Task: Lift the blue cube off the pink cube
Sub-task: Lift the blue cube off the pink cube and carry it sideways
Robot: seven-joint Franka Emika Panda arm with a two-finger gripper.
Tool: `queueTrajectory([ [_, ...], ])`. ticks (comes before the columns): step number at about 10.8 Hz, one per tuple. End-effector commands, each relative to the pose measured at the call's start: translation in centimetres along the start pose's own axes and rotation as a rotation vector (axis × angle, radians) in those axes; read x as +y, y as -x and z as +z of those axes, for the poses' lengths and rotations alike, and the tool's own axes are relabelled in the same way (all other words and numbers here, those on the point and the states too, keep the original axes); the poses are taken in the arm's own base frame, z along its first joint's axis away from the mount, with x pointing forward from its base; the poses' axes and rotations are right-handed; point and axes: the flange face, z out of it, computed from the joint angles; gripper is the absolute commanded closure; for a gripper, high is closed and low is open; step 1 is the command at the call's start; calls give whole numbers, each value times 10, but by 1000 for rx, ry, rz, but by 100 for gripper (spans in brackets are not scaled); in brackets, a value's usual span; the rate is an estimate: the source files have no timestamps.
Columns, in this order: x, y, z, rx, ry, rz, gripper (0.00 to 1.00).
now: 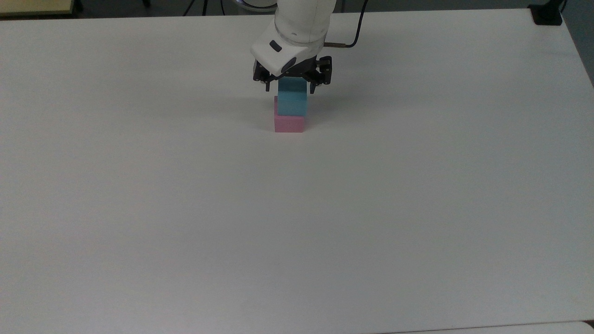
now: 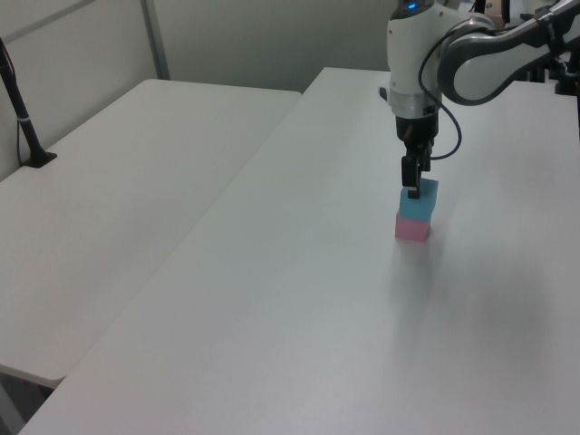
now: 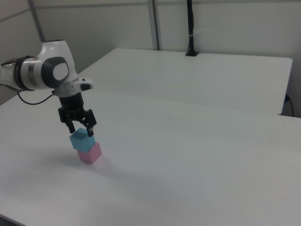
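Top view is showing the claw hanging over the stack with its two fingers spread wide, one standing off each side of the blue cube, reaching down past its top edge. Whether either fingertip is touching the cube's sides cannot be told; a thin gap seems to be showing on both sides. The blue cube is sitting on the pink cube, shifted slightly toward the top view's right and toward the far edge of the white table, so a strip of pink is showing along the top view's left. The stack is standing near the table's far edge, about midway between its side edges.

Left view is showing the claw edge-on, one finger crossing the blue cube's upper part, the pink cube resting beneath.

Right view is showing the spread claw straddling the blue cube above the pink cube.
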Motion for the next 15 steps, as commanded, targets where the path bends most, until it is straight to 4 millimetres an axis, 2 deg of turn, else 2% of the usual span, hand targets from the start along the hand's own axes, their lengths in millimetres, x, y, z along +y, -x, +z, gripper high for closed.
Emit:
queueTrajectory([
  [1,-12,4,15,26,23,41,21],
  [3,-12,3,10,41,38,72,50],
  [4,-11,4,3,51,36,83,54],
  [5,-13,5,2,48,38,88,54],
  [7,-41,11,-13,75,29,91,55],
  [8,-52,12,-15,79,26,102,55],
  [9,-73,11,-15,82,19,97,55],
  [12,-125,12,-3,71,12,112,54],
  [15,-157,6,27,49,44,82,53],
])
